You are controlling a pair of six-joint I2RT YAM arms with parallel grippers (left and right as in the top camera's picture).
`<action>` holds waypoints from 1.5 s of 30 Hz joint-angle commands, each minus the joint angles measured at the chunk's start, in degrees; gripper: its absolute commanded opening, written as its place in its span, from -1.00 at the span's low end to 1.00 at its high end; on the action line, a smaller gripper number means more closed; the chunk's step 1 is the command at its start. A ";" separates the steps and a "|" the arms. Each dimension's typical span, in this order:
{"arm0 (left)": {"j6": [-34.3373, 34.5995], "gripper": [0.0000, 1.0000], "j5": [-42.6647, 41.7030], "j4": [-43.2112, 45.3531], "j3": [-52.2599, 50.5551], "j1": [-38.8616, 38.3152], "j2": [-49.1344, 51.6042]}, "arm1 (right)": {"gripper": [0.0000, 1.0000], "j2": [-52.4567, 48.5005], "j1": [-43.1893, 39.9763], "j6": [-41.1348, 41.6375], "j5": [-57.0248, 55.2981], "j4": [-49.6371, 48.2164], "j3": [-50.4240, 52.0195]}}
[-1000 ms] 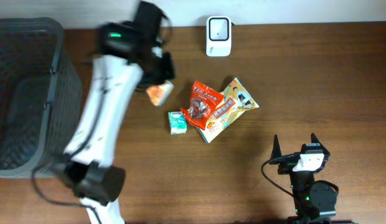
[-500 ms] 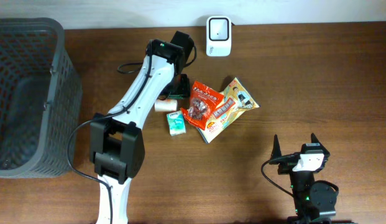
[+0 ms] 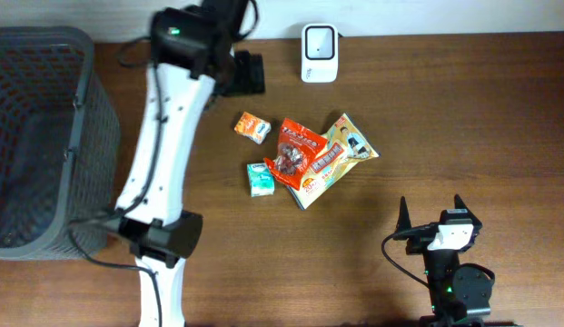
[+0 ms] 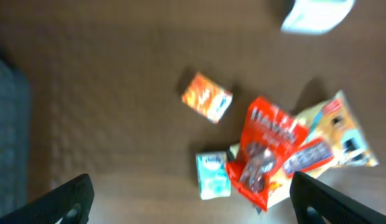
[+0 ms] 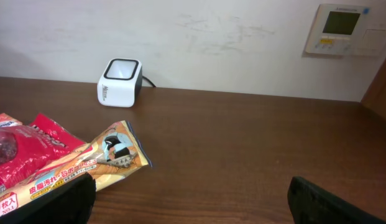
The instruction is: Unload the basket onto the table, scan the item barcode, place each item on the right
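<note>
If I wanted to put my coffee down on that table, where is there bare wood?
The widest bare wood lies right of the yellow packet, from the scanner down to the right arm. Another patch runs along the near edge between that arm and the left arm. The middle is crowded: red packet, teal box, orange box.

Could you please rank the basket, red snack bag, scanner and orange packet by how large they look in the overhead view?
1. grey basket
2. red snack bag
3. white scanner
4. orange packet, only a little smaller than the scanner
</note>
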State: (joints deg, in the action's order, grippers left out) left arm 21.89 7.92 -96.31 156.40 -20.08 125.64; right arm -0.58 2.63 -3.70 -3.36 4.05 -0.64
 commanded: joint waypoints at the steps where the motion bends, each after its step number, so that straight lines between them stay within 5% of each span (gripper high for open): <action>1: -2.91 0.98 4.46 -0.42 2.93 0.63 -4.68 | 0.97 0.37 0.35 -0.37 0.31 0.46 0.33; 11: -3.93 0.98 4.74 -0.42 1.18 10.91 -17.94 | 0.97 0.37 0.35 -0.37 0.28 0.46 0.33; 19: -4.20 0.98 4.81 -0.39 -18.62 15.56 -30.73 | 0.97 0.37 0.35 -0.37 0.31 0.46 0.33; 26: -1.84 0.99 4.76 1.33 -24.76 15.52 -31.06 | 0.97 0.37 0.37 -0.33 0.31 -0.98 0.33; 29: 0.07 0.98 4.70 3.41 -27.89 15.52 -30.34 | 0.97 0.37 0.37 -0.33 10.45 -4.20 0.33; 31: 0.81 0.98 3.15 5.11 -31.10 15.47 -29.73 | 0.97 0.37 0.37 -0.35 32.35 -6.99 0.33; 36: 0.76 0.98 -10.29 8.92 -38.27 15.47 -29.20 | 0.97 0.37 0.37 -0.35 55.15 -16.28 0.33; 40: 0.76 0.98 -11.82 11.52 -42.60 15.47 -29.09 | 0.97 0.37 0.35 2.12 58.21 -24.57 0.33; 45: 0.79 0.98 -11.80 13.35 -43.71 15.47 -29.09 | 0.97 0.37 0.35 10.71 47.47 -40.11 -0.83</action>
State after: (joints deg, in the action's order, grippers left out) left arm 22.13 -2.20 -83.74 113.23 -4.69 96.27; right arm -0.58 2.63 0.86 49.82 -31.18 -0.62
